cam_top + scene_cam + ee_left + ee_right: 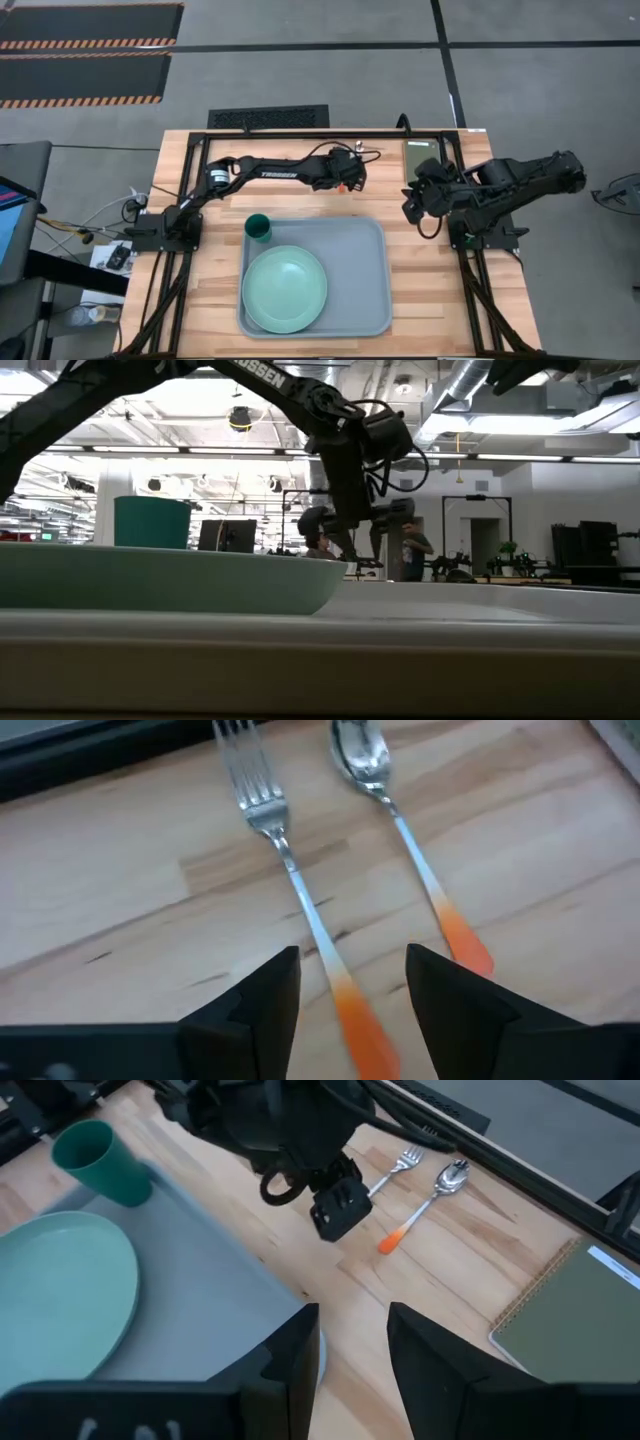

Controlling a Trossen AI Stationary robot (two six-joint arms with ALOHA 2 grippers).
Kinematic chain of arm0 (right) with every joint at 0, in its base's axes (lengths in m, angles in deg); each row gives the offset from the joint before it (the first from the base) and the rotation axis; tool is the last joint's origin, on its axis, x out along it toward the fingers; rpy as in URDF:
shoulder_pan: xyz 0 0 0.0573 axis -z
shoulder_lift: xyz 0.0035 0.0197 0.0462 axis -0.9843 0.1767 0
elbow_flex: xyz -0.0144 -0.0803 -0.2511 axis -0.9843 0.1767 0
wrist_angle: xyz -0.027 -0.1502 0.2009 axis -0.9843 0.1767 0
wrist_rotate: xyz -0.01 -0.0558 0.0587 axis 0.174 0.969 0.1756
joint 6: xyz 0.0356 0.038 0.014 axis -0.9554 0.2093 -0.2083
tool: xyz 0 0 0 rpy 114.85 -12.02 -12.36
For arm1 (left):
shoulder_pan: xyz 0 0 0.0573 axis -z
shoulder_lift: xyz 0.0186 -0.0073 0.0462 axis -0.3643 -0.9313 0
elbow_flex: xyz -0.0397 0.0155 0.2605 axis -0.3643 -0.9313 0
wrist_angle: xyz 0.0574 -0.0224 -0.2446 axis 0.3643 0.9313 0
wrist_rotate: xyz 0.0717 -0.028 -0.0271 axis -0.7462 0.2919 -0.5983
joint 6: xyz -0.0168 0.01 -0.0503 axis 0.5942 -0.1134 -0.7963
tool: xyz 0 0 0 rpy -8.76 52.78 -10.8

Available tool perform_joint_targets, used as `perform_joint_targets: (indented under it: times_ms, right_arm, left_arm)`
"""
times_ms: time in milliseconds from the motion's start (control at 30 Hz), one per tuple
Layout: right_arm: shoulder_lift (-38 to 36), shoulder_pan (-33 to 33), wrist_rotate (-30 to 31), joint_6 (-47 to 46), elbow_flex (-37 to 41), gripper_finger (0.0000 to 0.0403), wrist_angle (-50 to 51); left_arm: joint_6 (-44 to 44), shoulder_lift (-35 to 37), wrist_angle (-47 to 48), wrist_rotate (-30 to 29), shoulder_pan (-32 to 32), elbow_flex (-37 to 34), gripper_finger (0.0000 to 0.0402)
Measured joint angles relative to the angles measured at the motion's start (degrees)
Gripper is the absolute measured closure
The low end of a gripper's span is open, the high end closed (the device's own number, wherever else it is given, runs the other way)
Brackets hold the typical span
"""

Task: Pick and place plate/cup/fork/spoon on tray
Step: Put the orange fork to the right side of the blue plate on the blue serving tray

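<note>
So the plate [285,289] and the cup [259,227] are already sitting on the tray [365,290] — plate toward the near-left part, cup in the far-left corner. That leaves the cutlery, and by the look of it you're lining up on the fork [272,830].

The left gripper [348,982] hangs over the bare worktop [420,300] just past the tray's far rim, jaws released, with the fork's orange handle running right between them. The spoon [400,830] lies just beside it, roughly parallel, its orange handle close to one of your fingers [460,1000].

Tips for this grab:
- Come straight down and stay centred on the fork's handle. If you drift toward the spoon you'll likely nudge it or pinch both.
- The handle is thin and lies flat, so the tips probably need to get right down to the wood before you close.
- Lift clear of the raised tray rim before swinging over, and aim for the open stretch of tray beside the plate.

Other stuff: the right gripper [350,1345] waits off to the right of the tray, jaws apart and holding nothing. There's a green notebook [580,1315] on the worktop further right of the cutlery — not in your way. People are visible in the room behind, well clear of the arms.
</note>
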Motion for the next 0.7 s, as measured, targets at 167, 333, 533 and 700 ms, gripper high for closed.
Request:
perform_joint_targets:
  times_ms: [167,333,533,700]
  right_arm:
    - [0.0,-1.5,0.27,-0.17,-0.02,0.0257,-0.09]
    - [0.0,-2.67,0.67,-0.9,-0.02,0.026,-0.04]
    - [0.0,-3.44,0.77,-1.31,-0.02,0.0258,0.14]
    - [0.0,-3.65,0.82,-1.31,-0.02,0.0258,0.2]
  left_arm:
    - [-1.86,0.08,0.01,0.66,0.02,-0.88,0.0198]
    - [-0.42,-0.79,-3.33,-0.53,0.32,-0.99,0.0151]
    - [-4.16,-3.69,-4.95,-3.87,0.35,-1.05,0.0112]
    - [-8.65,-5.58,-4.96,-4.37,0.38,-1.62,0.0109]
